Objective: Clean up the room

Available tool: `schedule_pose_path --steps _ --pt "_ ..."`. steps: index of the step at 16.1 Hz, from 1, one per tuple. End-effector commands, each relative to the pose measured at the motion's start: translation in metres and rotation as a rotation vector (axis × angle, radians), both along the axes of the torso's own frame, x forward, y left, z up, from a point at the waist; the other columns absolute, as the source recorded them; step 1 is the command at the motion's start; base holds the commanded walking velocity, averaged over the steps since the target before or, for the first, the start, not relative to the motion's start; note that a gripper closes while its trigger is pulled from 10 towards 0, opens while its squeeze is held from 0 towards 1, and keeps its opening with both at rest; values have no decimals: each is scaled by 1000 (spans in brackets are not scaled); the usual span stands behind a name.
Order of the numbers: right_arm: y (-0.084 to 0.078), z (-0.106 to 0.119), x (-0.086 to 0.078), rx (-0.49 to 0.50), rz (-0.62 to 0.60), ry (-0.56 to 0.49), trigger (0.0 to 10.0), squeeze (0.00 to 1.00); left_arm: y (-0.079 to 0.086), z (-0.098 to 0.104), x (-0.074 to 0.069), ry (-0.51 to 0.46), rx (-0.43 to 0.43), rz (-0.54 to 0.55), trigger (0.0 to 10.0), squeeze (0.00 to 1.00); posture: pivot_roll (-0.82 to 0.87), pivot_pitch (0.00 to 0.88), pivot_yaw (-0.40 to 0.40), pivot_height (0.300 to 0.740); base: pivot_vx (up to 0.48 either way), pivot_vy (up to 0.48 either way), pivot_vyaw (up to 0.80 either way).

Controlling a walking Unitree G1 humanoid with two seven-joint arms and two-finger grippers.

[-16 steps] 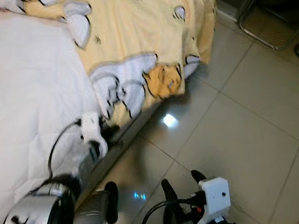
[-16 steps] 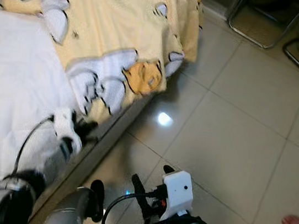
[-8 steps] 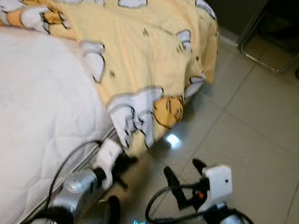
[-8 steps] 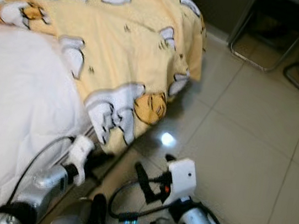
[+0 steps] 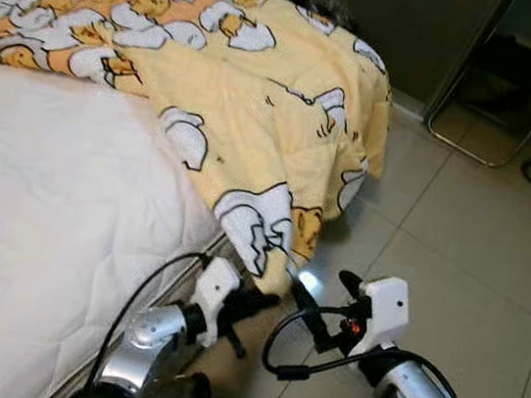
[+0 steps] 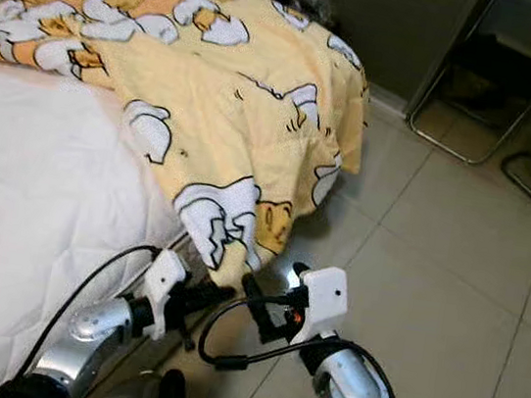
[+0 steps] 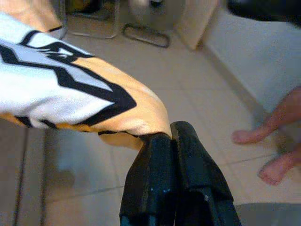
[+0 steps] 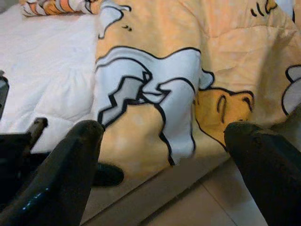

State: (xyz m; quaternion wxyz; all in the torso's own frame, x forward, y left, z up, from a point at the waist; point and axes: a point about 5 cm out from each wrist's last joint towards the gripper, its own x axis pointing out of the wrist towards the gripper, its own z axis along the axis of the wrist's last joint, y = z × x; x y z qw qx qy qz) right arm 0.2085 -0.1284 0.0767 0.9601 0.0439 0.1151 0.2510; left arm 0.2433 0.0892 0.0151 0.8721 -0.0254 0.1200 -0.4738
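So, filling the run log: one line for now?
left gripper: shut on blanket corner | right gripper: open, facing blanket | bed: part uncovered

The blanket (image 5: 258, 109) lies across the far part of the bed (image 5: 34, 226), its corner hanging over the bed's right edge toward the floor (image 5: 477, 239). The left gripper (image 5: 256, 302) and right gripper (image 5: 314, 310) sit below that corner. A chair frame (image 5: 486, 111) stands behind, right.

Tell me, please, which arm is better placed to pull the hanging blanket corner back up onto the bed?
Left, probably. The left gripper is already shut on the blanket corner at the bed edge. The right gripper is open, facing the fabric without touching it.
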Motion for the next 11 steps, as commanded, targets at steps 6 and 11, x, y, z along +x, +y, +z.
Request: schedule_pose_path --steps 6,11 --pt "-11 12 9 9 34 -29 10000 0 1 -27 -17 107 180 -231 0 0 -195 89 48 740 0 0 0" --pt "-12 31 20 39 68 -77 10000 0 -10 -34 -28 123 269 -479 0 0 -206 76 48 740 0 0 0"
